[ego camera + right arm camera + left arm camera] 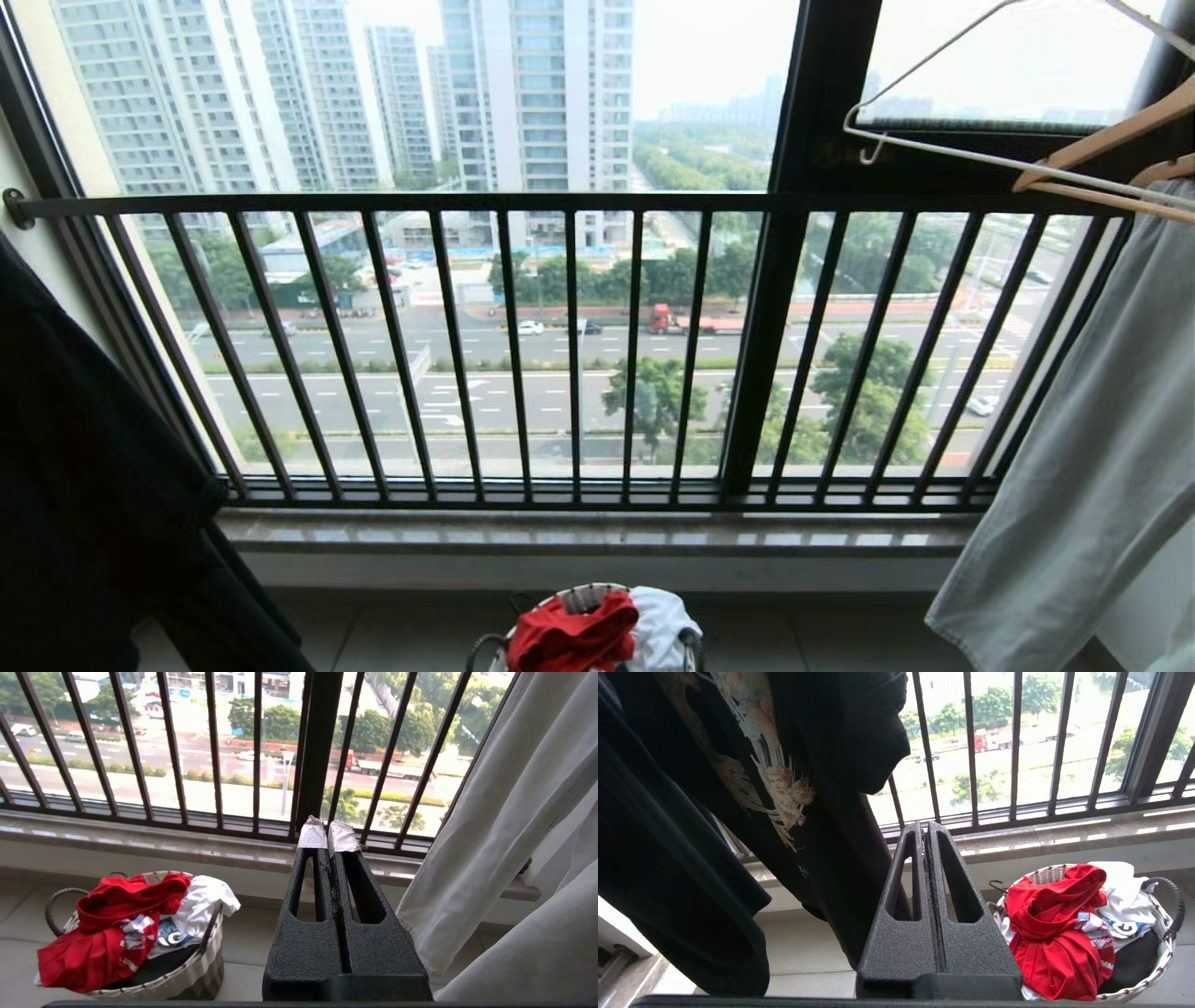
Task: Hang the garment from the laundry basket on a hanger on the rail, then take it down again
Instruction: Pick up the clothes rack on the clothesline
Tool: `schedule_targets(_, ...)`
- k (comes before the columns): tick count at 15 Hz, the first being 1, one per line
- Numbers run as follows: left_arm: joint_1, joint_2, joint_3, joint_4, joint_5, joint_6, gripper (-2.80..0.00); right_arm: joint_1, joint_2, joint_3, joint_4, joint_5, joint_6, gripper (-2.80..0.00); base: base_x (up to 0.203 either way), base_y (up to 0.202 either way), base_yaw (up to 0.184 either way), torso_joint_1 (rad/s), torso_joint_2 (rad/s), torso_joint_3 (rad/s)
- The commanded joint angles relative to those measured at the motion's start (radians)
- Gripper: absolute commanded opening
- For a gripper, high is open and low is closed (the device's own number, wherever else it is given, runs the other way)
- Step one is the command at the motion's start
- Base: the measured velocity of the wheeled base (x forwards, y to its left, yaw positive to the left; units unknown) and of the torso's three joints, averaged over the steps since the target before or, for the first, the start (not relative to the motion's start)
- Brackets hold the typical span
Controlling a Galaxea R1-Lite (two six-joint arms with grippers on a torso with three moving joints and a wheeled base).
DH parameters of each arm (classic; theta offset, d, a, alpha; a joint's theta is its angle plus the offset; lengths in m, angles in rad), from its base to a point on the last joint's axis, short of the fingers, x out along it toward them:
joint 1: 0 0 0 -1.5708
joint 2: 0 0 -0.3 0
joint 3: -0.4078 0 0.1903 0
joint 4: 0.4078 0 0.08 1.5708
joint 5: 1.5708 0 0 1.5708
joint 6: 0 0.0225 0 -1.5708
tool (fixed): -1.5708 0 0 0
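Note:
The red garment (571, 637) lies crumpled on top of the round woven laundry basket (488, 651) on the floor below the window, low in the head view. The wrist views show the garment (1057, 933) (110, 933) with printed lettering in the basket (1157, 956) (187, 970). A thin off-white wire hanger (943, 140) hangs at the upper right. The rail is out of view. My left gripper (927, 828) is shut and empty, left of the basket. The right gripper (328, 833), tips wrapped in pale tape, is shut and empty, right of the basket.
A black printed T-shirt (84, 485) (738, 788) hangs at the left. A pale grey-white garment (1083, 467) (504, 826) hangs at the right under light wooden hangers (1111, 140). A dark window railing (579, 345) stands over a stone sill (597, 532). A white garment (201, 905) shares the basket.

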Motion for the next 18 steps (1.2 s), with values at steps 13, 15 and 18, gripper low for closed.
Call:
schedule_targets(13,0.000,0.000,0.000,0.000,0.001,0.001,-2.80,0.001,0.002,0.000,0.000,0.000,-0.001,-2.80,0.000,0.000,0.000,0.227,-0.50,-0.278)
schedule_targets(15,0.000,0.001,-0.001,0.000,0.000,0.001,-2.80,0.000,0.002,0.000,0.000,0.000,-0.001,-2.80,0.000,0.000,0.000,0.160,-0.34,-0.177)
schedule_targets(18,0.000,0.001,0.000,0.000,0.000,0.001,-2.80,0.001,0.002,0.000,0.000,0.000,-0.001,-2.80,0.000,0.000,0.000,0.162,-0.34,-0.170)
